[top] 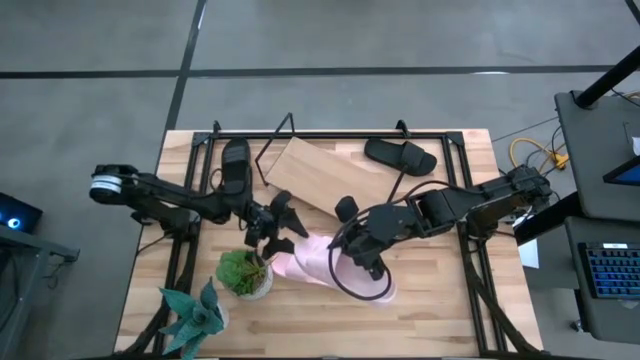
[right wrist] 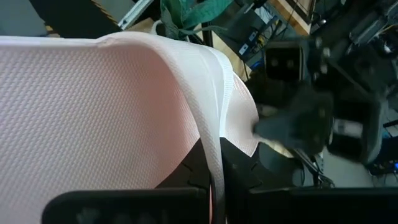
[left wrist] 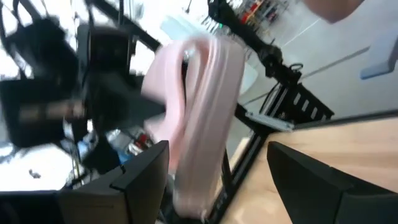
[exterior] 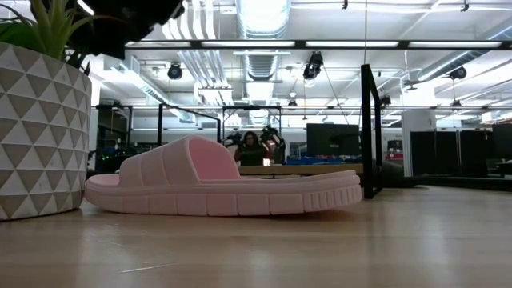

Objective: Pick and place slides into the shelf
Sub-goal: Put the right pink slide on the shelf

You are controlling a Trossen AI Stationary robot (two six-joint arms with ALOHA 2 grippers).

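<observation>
At the middle of the table (top: 440,300), I am holding one pale pink slide (top: 320,258) by its strap with the right tool (top: 358,252), whose fingers are pinched tight on the strap's thin edge, as the right wrist view shows close up. The left tool (top: 268,228) is hanging just beside the same slide's other end with its fingers spread and nothing between them; in the left wrist view a pink slide is standing past the open fingers, not gripped. In the low view a pink slide (exterior: 224,188) is lying flat on the table next to the patterned plant pot (exterior: 40,128). I am judging the step in hand to be the pick of a pink slide by the right arm, with placing not yet begun. The next move calls for handing it over to the left tool, then carrying it to the shelf (top: 315,178), the light-wood board lying askew toward the far edge, and setting it down flat on the bare wood, clear of the black wire frame. Counting slides: I am seeing two black ones, one (top: 236,168) just beside the shelf's left end and one (top: 400,155) off its right end, neither lying on the board. Pink ones I can count surely only as one from above; a second may be hidden under the arms. Two potted plants are standing at the near left corner.
</observation>
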